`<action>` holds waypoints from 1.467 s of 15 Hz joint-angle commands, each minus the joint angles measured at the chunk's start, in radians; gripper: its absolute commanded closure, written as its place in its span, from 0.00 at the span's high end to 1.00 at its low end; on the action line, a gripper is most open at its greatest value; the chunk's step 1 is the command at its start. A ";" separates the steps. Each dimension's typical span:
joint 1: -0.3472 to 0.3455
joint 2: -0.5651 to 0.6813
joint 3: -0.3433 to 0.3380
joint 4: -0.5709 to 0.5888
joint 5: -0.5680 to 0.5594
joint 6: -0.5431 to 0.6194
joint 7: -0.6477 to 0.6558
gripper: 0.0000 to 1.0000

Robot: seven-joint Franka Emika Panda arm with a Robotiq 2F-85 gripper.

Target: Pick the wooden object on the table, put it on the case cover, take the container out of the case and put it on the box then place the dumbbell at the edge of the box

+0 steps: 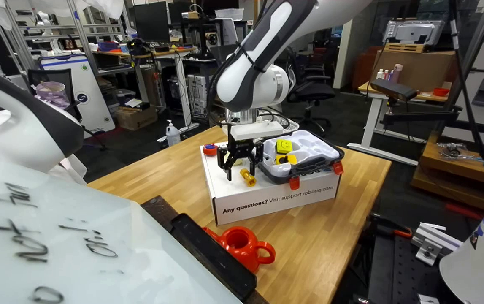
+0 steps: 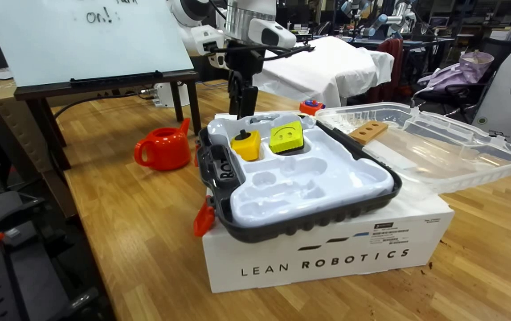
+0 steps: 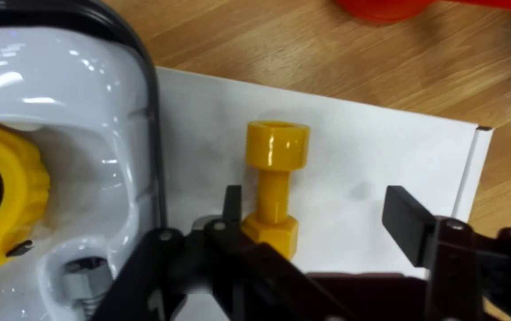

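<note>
My gripper point(image 1: 241, 174) is open above the white box point(image 1: 275, 200); it also shows in an exterior view point(image 2: 243, 104). In the wrist view its fingers point(image 3: 313, 200) stand apart around the yellow dumbbell point(image 3: 274, 191), which is nearer the left finger and not clamped. The dumbbell point(image 1: 248, 177) lies on the box. The open case point(image 2: 291, 229) sits on the box beside it. The wooden object point(image 2: 369, 132) lies on the clear case cover point(image 2: 442, 147). A pale yellow thing point(image 1: 237, 161), perhaps the container, is partly hidden behind the gripper.
The case holds a yellow tape-measure-like thing point(image 2: 247, 146) and a lime smiley block point(image 2: 286, 137). A red teapot point(image 1: 244, 247) stands on the table beside the box. A red-blue item point(image 1: 210, 149) is at the box's far corner. A whiteboard point(image 1: 77, 245) leans nearby.
</note>
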 commanded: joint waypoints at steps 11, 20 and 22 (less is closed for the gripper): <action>-0.024 0.020 0.003 0.038 0.035 -0.020 -0.025 0.11; -0.022 0.002 0.016 0.060 -0.039 -0.044 -0.220 0.07; -0.016 0.006 0.014 0.075 -0.095 -0.069 -0.280 0.07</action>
